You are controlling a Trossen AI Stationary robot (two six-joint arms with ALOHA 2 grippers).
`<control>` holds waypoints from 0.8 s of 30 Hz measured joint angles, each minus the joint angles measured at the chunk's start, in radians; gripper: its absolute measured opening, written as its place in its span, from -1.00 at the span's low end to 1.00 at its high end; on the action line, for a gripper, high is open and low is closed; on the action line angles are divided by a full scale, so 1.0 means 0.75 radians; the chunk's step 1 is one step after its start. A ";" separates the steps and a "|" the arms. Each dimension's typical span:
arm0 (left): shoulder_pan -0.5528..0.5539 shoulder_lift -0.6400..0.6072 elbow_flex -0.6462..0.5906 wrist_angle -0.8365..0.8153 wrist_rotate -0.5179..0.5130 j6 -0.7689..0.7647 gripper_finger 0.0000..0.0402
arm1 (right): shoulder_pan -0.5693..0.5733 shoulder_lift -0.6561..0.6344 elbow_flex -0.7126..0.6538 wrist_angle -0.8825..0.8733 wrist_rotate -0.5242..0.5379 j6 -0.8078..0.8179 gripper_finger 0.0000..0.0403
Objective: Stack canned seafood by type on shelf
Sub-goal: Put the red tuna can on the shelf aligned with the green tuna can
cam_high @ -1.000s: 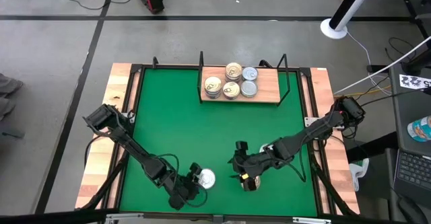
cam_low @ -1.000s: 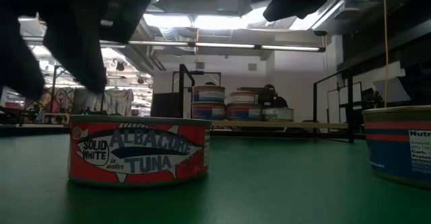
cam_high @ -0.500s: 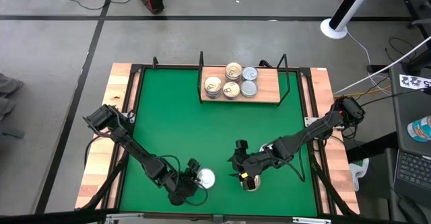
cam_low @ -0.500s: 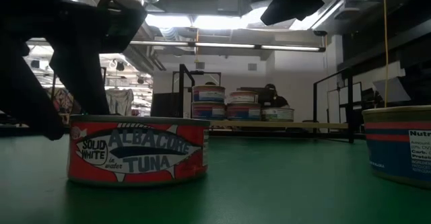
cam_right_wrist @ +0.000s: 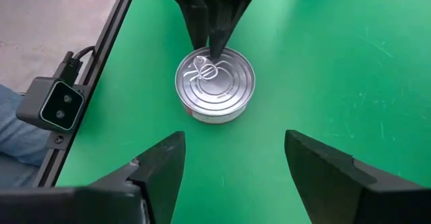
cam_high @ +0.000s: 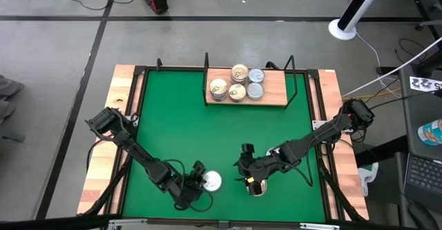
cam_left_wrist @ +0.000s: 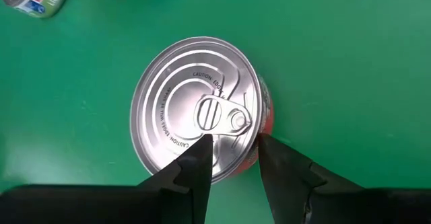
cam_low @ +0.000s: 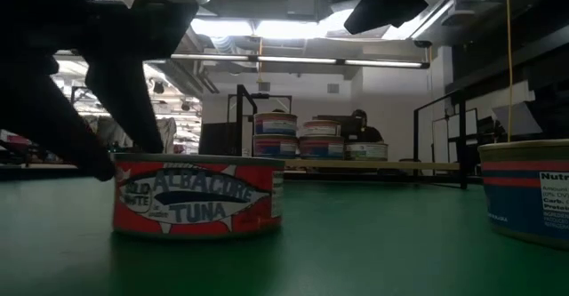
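The left claw (cam_left_wrist: 230, 150) sits half-closed over the rim of the red flat round tuna tin (cam_left_wrist: 195, 109). The right claw (cam_right_wrist: 232, 158) hangs wide open, empty. More small round tins (cam_high: 237, 83) crowd the light wooden shelf (cam_high: 276, 92).

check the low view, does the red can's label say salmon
No, the red can on the green table reads albacore tuna across its side.

Bright overhead ceiling lights (cam_low: 267, 28), backlit dark silhouettes, sharp focus
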 joint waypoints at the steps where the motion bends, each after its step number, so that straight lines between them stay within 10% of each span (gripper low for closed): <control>1: 0.003 0.000 0.000 0.000 -0.005 0.010 -0.43 | 0.000 0.000 0.000 0.000 0.000 0.000 0.26; 24: 0.130 0.000 -0.003 -0.025 0.029 0.240 -0.43 | 0.000 0.001 -0.001 0.003 0.001 -0.061 0.25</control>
